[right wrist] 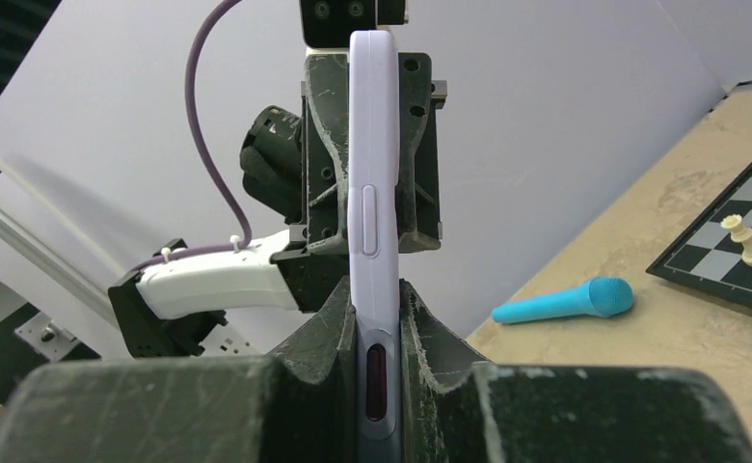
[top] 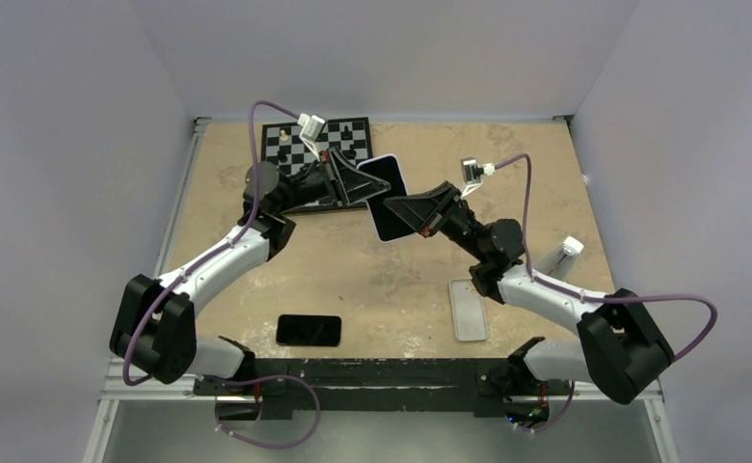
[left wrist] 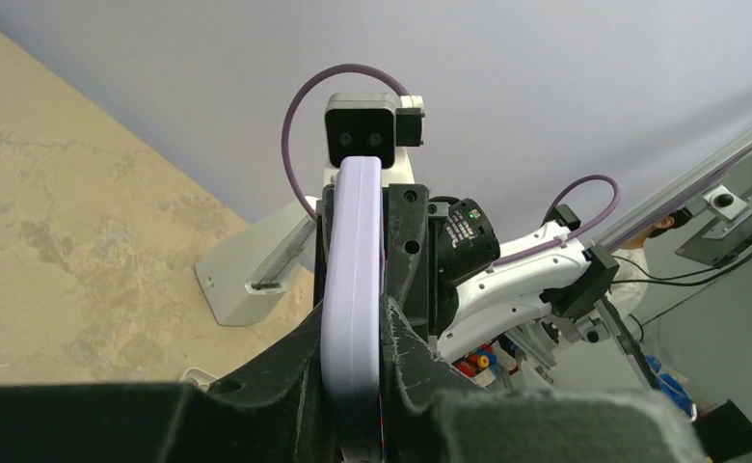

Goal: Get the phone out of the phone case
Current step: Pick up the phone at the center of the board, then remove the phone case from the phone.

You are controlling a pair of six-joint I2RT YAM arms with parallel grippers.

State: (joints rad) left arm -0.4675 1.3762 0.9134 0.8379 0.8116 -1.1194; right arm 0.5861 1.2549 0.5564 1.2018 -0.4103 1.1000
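A phone in a pale lilac case (top: pixel 388 198) hangs in the air above the middle of the table, its dark screen facing up. My left gripper (top: pixel 361 183) is shut on its far left end and my right gripper (top: pixel 413 212) is shut on its near right end. In the left wrist view the case edge (left wrist: pixel 353 289) runs between my fingers toward the right gripper. In the right wrist view the case edge (right wrist: pixel 374 231), with its side buttons, is clamped between my fingers.
A chessboard (top: pixel 316 145) with pieces lies at the back. A black phone (top: pixel 308 330) lies near the front left. A grey case or phone (top: pixel 469 310) lies front right. A blue microphone-shaped object (right wrist: pixel 565 301) and a white object (top: pixel 567 251) lie on the table.
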